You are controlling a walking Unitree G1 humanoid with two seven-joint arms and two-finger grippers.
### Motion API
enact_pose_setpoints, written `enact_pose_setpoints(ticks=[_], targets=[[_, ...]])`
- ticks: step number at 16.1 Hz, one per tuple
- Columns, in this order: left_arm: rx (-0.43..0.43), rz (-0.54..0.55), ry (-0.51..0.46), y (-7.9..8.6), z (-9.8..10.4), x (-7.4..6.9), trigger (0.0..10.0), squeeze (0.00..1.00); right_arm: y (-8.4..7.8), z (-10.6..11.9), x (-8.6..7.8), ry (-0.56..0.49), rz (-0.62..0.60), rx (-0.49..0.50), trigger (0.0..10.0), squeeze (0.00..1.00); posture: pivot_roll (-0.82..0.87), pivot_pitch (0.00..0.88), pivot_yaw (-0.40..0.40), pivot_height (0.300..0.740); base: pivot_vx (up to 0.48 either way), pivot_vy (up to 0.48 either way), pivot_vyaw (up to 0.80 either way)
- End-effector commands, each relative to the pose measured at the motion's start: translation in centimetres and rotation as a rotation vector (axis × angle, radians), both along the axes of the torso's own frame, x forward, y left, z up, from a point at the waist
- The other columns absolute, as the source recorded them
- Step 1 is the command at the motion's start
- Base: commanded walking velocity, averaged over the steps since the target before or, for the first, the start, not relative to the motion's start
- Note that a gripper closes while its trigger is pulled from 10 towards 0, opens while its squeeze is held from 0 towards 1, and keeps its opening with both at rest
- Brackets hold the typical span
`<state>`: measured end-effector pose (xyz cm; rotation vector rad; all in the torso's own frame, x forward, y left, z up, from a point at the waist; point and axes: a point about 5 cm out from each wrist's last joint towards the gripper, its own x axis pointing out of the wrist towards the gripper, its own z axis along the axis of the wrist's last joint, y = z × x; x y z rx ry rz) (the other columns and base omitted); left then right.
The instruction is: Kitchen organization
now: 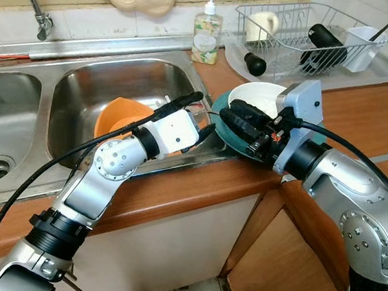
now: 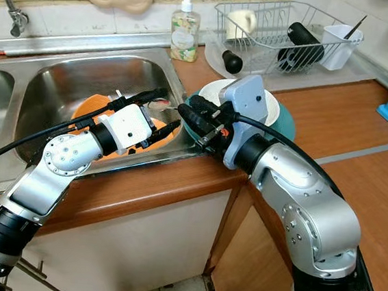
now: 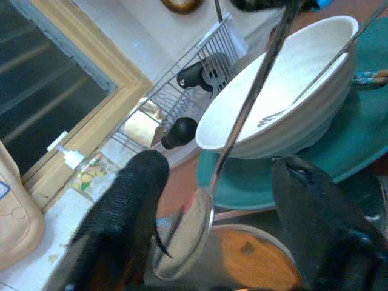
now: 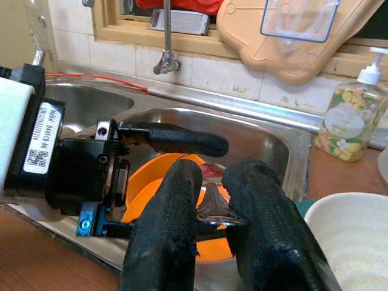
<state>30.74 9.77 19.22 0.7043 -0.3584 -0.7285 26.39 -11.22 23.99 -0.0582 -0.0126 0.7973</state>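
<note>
We face a wooden countertop (image 1: 361, 127) with a double stainless sink (image 1: 111, 82) set into it, tiled wall and a window frame behind, and a wire dish rack (image 1: 308, 33) at the back corner next to a soap bottle (image 1: 207, 30). An orange bowl (image 1: 118, 114) lies in the nearer basin. On the counter just beside the sink edge a white bowl (image 1: 257, 96) sits on a teal plate (image 2: 285, 123). Our right gripper (image 4: 209, 212) reaches from the plate toward the basin, its fingers pinched on the handle end of a metal spoon (image 3: 194, 224). Our left gripper (image 3: 212, 212) hangs over the basin with fingers spread on either side of the spoon's bowl, not touching it. From the left wrist we also make out a fork (image 3: 303, 97) resting inside the white bowl.
</note>
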Motion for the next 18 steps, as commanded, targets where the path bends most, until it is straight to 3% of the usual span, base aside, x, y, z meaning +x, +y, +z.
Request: enact_pose_setpoints(ticks=[1,18], targets=[[0.02,-0.007,-0.025,0.0,0.44,0.26,0.0,0.0,0.31,0.07,-0.4,0.002,0.017,0.007,0.0,0.0,-0.07,0.0,0.053,0.74,0.0,0.0,0.0],[0.048,-0.033,-0.02,-0.1,-0.19,0.4,0.0,0.0,0.94,-0.17,-0.32,0.013,0.022,0.0,0.0,0.0,-0.08,0.0,0.047,0.74,0.0,0.0,0.0]])
